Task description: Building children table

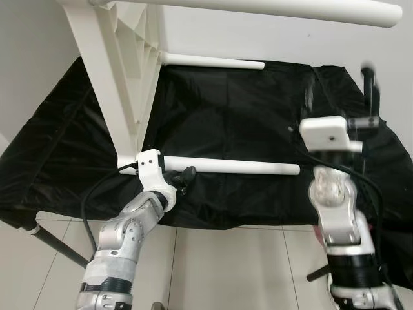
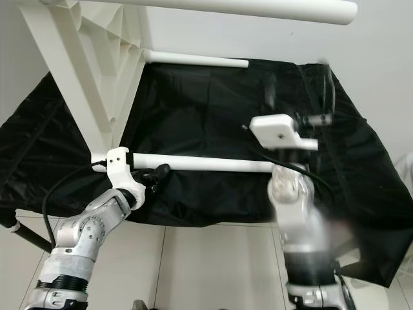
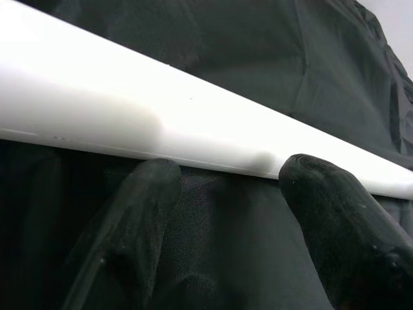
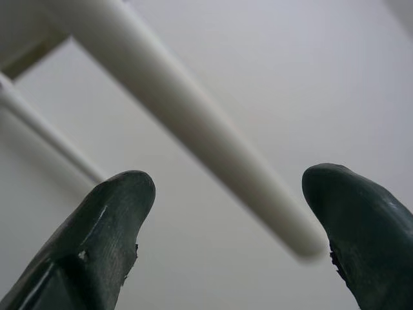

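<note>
A white children's table (image 1: pixel 110 77) lies on its side, its round legs pointing to the right. The lowest leg (image 1: pixel 245 166) runs across a black cloth (image 1: pixel 226 116). My left gripper (image 1: pixel 184 177) sits just under this leg near its base, open, with both fingers (image 3: pixel 142 194) against the leg's underside (image 3: pixel 193 123). My right gripper (image 1: pixel 339 90) is raised at the right with its fingers pointing up, open and empty. In the right wrist view the gripper (image 4: pixel 226 187) faces the top leg (image 4: pixel 193 129), which is farther off.
A middle leg (image 1: pixel 213 61) and a top leg (image 1: pixel 290 8) stick out above the cloth. The black cloth hangs over a low surface before a white wall. Pale floor tiles (image 1: pixel 226 271) lie in front. A dark pole (image 1: pixel 58 248) slants at the lower left.
</note>
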Robot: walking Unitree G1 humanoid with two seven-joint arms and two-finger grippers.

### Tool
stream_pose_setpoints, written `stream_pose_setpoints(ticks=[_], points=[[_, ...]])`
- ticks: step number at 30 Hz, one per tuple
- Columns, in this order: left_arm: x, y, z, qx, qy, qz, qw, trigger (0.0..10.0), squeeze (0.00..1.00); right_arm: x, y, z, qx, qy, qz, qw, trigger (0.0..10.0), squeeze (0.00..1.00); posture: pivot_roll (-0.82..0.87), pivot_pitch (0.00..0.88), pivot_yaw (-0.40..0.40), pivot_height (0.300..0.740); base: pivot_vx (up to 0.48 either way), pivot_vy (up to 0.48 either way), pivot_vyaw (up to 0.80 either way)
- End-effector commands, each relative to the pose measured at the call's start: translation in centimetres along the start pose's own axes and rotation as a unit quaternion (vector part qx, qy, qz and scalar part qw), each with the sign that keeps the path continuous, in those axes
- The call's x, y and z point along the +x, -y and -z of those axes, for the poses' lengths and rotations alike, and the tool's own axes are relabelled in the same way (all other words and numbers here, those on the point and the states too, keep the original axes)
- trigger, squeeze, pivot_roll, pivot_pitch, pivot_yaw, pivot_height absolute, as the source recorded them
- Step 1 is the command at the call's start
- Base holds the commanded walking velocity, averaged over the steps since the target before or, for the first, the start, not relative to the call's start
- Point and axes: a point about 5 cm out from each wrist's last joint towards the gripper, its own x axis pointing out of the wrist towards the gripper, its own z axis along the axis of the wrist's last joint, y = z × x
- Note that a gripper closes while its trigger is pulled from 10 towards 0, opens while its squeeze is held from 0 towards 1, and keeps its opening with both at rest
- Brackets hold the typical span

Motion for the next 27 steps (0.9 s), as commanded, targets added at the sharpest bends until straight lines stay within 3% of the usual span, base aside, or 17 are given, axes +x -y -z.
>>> stream_pose_setpoints(ticks=[1,2,3,5,8,12,16,21,24,27], points=[[0.1,-0.1,0.2,-0.003,-0.009,-0.002,1.000,10.0,0.00,0.0,-0.5,-0.6,-0.005,0.025,-0.015,1.000,10.0,0.00,-0.04,0.097,0.059,0.740,0.000,0.000,0.00],[0.2,0.1,0.3,-0.002,-0.015,0.001,1.000,10.0,0.00,1.7,-1.8,-2.3,0.008,0.079,-0.040,0.996,10.0,0.00,-0.04,0.099,0.060,0.740,0.000,0.000,0.00],[0.2,0.1,0.3,-0.002,-0.015,0.001,1.000,10.0,0.00,1.7,-1.8,-2.3,0.008,0.079,-0.040,0.996,10.0,0.00,-0.04,0.099,0.060,0.740,0.000,0.000,0.00],[0.3,0.1,0.4,0.005,-0.020,-0.001,1.000,10.0,0.00,3.2,-3.1,-4.0,0.016,0.124,-0.066,0.990,10.0,0.00,-0.04,0.096,0.056,0.740,0.000,0.000,0.00],[0.3,0.1,0.4,0.007,-0.020,-0.003,1.000,10.0,0.00,3.5,-3.5,-4.4,0.018,0.135,-0.082,0.987,10.0,0.00,-0.04,0.096,0.056,0.740,0.000,0.000,0.00],[0.4,0.2,0.1,0.004,-0.011,-0.007,1.000,10.0,0.00,5.1,-3.9,-5.2,0.052,0.131,-0.108,0.984,10.0,0.00,-0.03,0.094,0.045,0.740,0.000,0.000,0.00],[0.5,0.3,0.0,0.000,-0.009,-0.010,1.000,10.0,0.00,6.1,-4.1,-5.5,0.052,0.128,-0.122,0.983,10.0,0.00,-0.03,0.094,0.037,0.740,0.000,0.000,0.00],[0.5,0.3,0.0,0.000,-0.004,-0.013,1.000,10.0,0.00,6.6,-4.2,-5.5,0.041,0.115,-0.129,0.984,10.0,0.00,-0.03,0.091,0.033,0.740,0.000,0.000,0.00],[0.5,0.1,-0.2,0.001,-0.001,-0.016,1.000,10.0,0.00,7.1,-4.2,-4.5,0.005,0.065,-0.133,0.989,10.0,0.00,-0.03,0.090,0.030,0.740,0.000,0.000,0.00],[0.5,0.2,-0.2,0.001,0.000,-0.017,1.000,10.0,0.00,7.1,-4.3,-4.1,-0.004,0.049,-0.145,0.988,10.0,0.00,-0.03,0.090,0.030,0.740,0.000,0.000,0.00]])
